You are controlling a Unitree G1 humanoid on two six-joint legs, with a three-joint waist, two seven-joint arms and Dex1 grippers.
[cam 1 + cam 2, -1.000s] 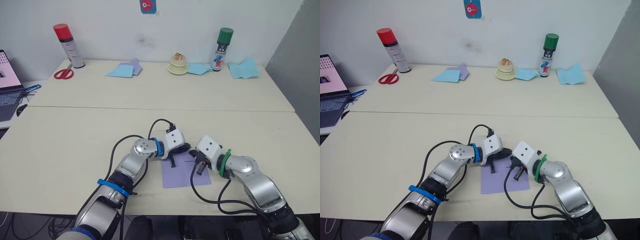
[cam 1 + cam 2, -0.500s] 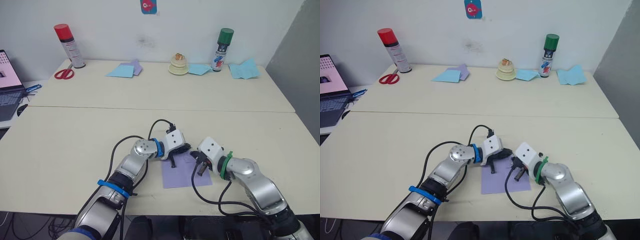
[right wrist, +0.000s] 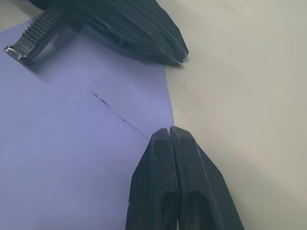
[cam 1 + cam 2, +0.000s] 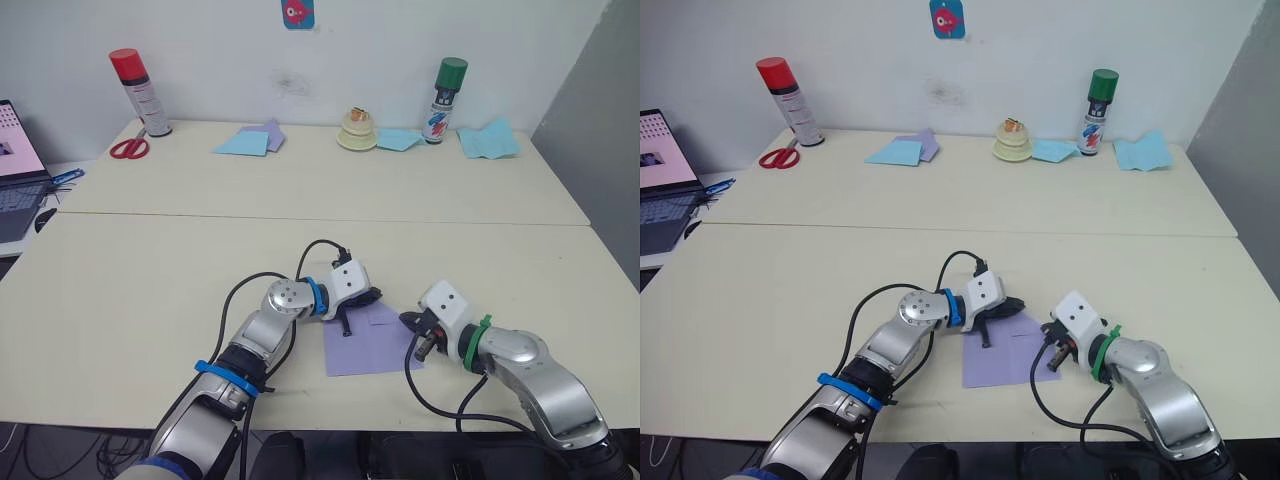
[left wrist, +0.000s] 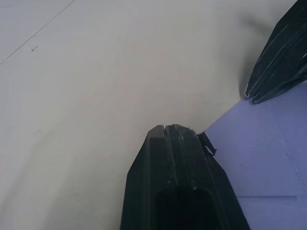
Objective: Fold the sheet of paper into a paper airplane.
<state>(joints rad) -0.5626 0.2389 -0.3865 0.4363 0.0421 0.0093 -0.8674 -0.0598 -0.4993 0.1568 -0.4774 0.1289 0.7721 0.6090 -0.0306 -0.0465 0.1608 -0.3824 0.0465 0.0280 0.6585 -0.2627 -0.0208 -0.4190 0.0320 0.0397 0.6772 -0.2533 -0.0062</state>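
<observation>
The sheet of paper (image 4: 360,345), lavender and flat, lies near the table's front edge, with a short crease line (image 3: 120,115) near its right side. My left gripper (image 4: 370,296) is shut, and its tip rests at the sheet's far edge (image 5: 268,158). My right gripper (image 4: 419,348) is shut too, its tip (image 3: 170,130) down at the sheet's right edge, a little apart from the left one. No paper airplane shape shows; only the sheet's far corners are folded in.
Along the back of the table (image 4: 150,290) stand a red spray can (image 4: 130,90), scissors (image 4: 126,148), blue and lavender papers (image 4: 250,140), a small cream stack (image 4: 355,130), a green spray can (image 4: 447,100) and more blue papers (image 4: 488,138). A laptop (image 4: 15,170) sits at the left.
My right gripper has slid to the right, from over the sheet's right half to its right edge. The left gripper has stayed in place.
</observation>
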